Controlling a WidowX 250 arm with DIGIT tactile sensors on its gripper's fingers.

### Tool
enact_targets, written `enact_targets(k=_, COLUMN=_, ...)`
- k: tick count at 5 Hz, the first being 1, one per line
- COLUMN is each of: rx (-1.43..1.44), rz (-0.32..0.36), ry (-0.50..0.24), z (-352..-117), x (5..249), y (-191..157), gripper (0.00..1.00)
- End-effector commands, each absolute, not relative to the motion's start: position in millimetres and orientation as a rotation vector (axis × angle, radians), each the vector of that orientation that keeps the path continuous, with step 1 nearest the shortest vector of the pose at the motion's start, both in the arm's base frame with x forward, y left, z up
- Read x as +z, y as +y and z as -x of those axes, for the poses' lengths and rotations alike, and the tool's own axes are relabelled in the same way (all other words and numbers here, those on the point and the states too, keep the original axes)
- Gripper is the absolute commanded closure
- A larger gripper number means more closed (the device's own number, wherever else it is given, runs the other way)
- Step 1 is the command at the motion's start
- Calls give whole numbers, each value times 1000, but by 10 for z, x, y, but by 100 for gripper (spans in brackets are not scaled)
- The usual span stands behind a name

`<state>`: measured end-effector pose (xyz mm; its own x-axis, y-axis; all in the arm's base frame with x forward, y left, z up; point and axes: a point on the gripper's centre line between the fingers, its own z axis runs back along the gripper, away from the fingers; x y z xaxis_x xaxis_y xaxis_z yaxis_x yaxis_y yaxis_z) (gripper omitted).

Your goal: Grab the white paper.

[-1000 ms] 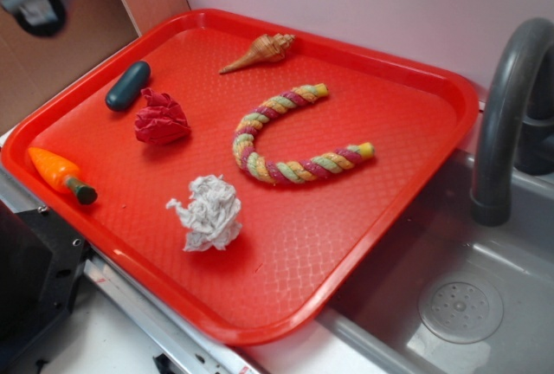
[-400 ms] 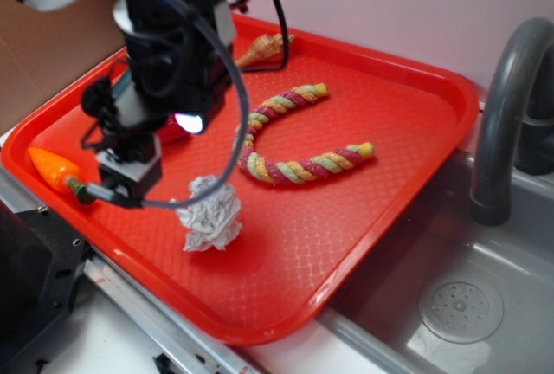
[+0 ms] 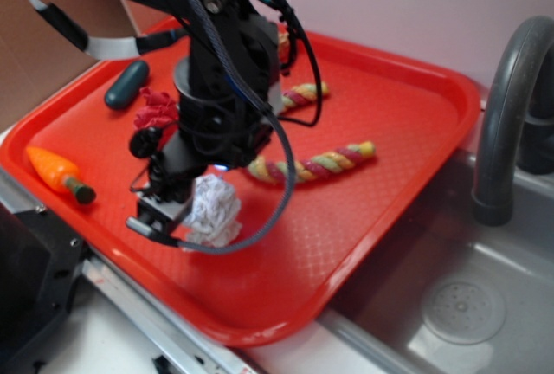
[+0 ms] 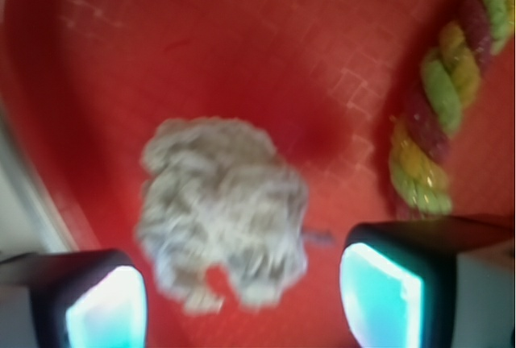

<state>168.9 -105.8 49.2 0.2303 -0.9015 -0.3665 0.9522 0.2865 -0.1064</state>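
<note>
The white paper [image 3: 214, 211] is a crumpled white-grey ball lying on the red tray [image 3: 363, 183] near its front edge. In the wrist view the paper [image 4: 222, 211] sits just ahead of and between the two fingers. My gripper [image 3: 169, 214] is open, low over the tray, with its jaws wide on either side of the paper and not touching it. Its pads [image 4: 379, 296] glow cyan. The gripper [image 4: 242, 300] holds nothing. The arm hides part of the paper's left side in the exterior view.
On the tray lie a red crumpled paper ball [image 3: 156, 107], a braided rope toy [image 3: 316, 164], an orange carrot [image 3: 56, 173], a dark green capsule [image 3: 126, 85] and a mostly hidden shell. A grey sink [image 3: 459, 305] and faucet [image 3: 506, 114] stand right.
The arm has come into view from the upper left and moved right and down over the tray. The open gripper now straddles the white paper. The paper has not moved.
</note>
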Motion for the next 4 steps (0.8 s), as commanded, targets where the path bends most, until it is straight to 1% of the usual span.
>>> enact_targets(k=1, rx=-1355, rz=-74, ry=388, z=-1569, x=357, y=-1105, gripper=0)
enact_targets(k=2, rx=-1348, rz=-69, ry=344, z=-1560, x=363, y=-1099, gripper=100)
enact_targets(k=3, rx=-1317, rz=-76, ry=323, z=-1547, x=358, y=-1105, gripper=100)
enact_targets(k=4, rx=-1237, rz=-98, ry=285, z=-1542, x=379, y=-1097, gripper=100)
